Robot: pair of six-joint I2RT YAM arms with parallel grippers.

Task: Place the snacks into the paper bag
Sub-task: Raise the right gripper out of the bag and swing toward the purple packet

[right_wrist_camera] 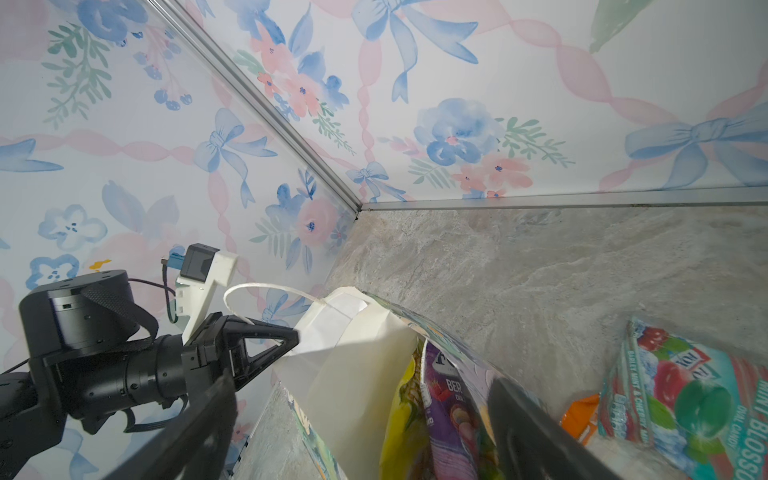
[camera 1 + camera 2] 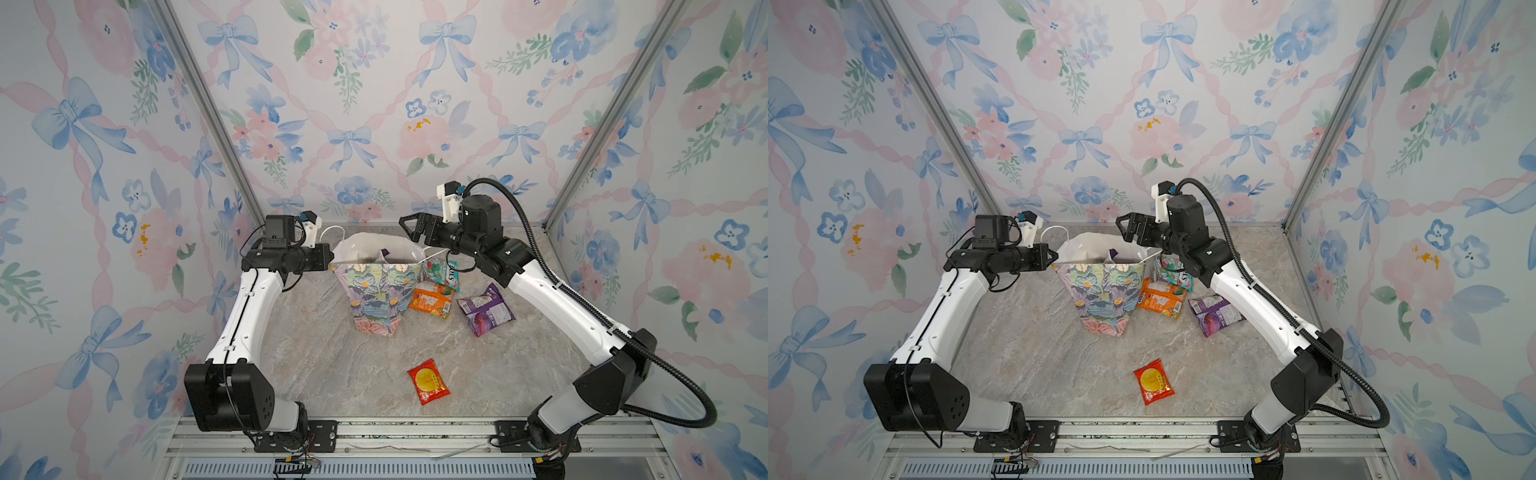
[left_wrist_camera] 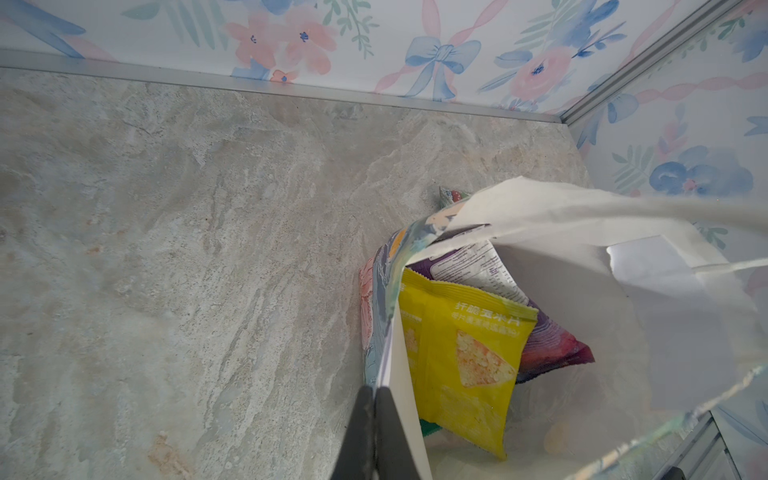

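Note:
The flowered paper bag (image 2: 380, 291) (image 2: 1104, 291) stands upright mid-table. My left gripper (image 2: 330, 259) (image 3: 375, 388) is shut on its left wall at the rim. Inside the bag lie a yellow packet (image 3: 461, 345) and a purple packet (image 3: 552, 345), with a green edge under them. My right gripper (image 2: 409, 230) (image 1: 361, 380) hovers open over the bag's mouth, nothing between its fingers. To the right of the bag on the table lie a teal FOX'S packet (image 2: 442, 272) (image 1: 685, 399), an orange packet (image 2: 432, 303) and a purple packet (image 2: 486, 309). A small red packet (image 2: 428, 381) lies nearer the front.
One of the bag's white cord handles (image 2: 328, 232) arches over the rim by the left gripper. Flowered walls close the cell on three sides. A metal rail (image 2: 415, 432) runs along the front edge, where both arm bases are mounted.

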